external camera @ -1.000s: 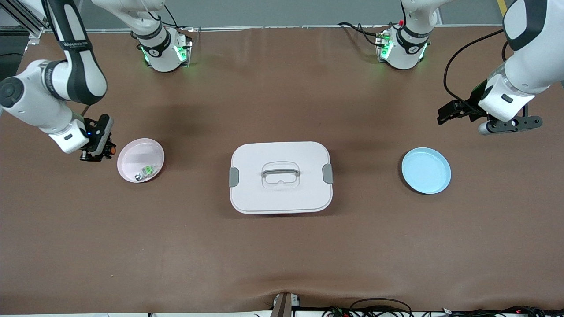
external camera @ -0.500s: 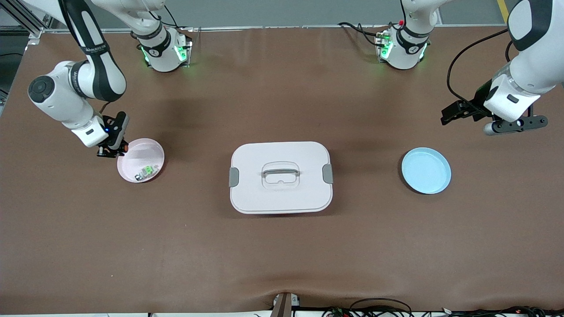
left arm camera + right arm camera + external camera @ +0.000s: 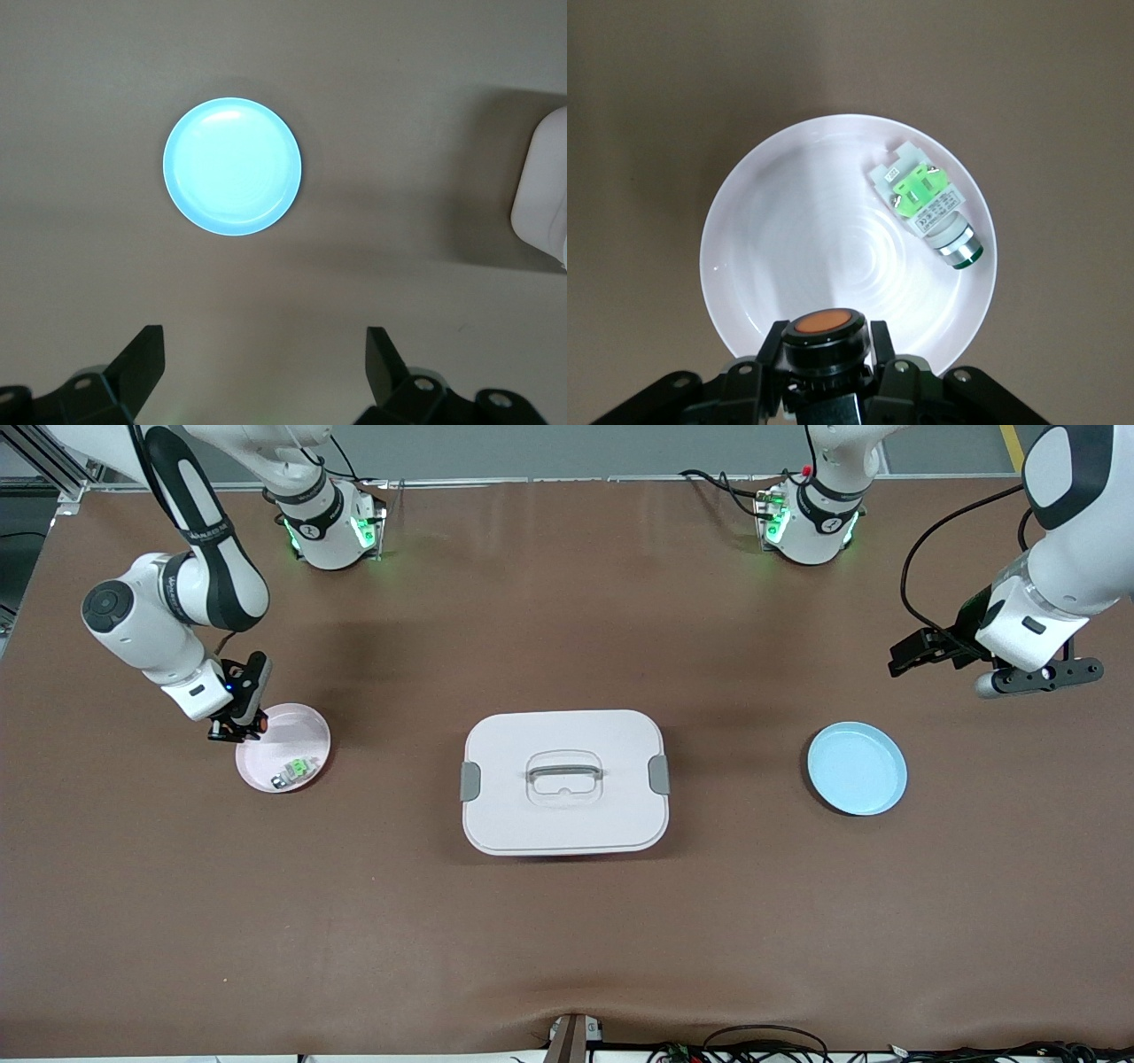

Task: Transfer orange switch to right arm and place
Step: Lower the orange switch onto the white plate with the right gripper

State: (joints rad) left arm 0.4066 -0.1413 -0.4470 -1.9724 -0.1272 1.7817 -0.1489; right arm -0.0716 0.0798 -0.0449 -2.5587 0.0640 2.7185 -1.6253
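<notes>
The right gripper (image 3: 237, 732) hangs over the rim of the pink dish (image 3: 306, 726) at the right arm's end of the table, its fingers closed on the orange switch (image 3: 825, 322), which sits between the jaws with its cap facing the wrist camera. In the front view the gripper is at about ten o'clock of the dish. Already lying in the dish is a green part (image 3: 296, 769), toward five o'clock of the dish's centre in that view, clear of the gripper. The left gripper (image 3: 261, 372) waits with its fingers spread wide and empty, over bare table near the blue dish (image 3: 857, 768); the white box (image 3: 564, 781) lies between the two dishes. The likely trouble is the release point: the switch is held above the dish's edge rather than its middle, so letting go here could land it on the rim and tip it onto the table. A drop from height could also make the small part bounce or roll into the green part.
</notes>
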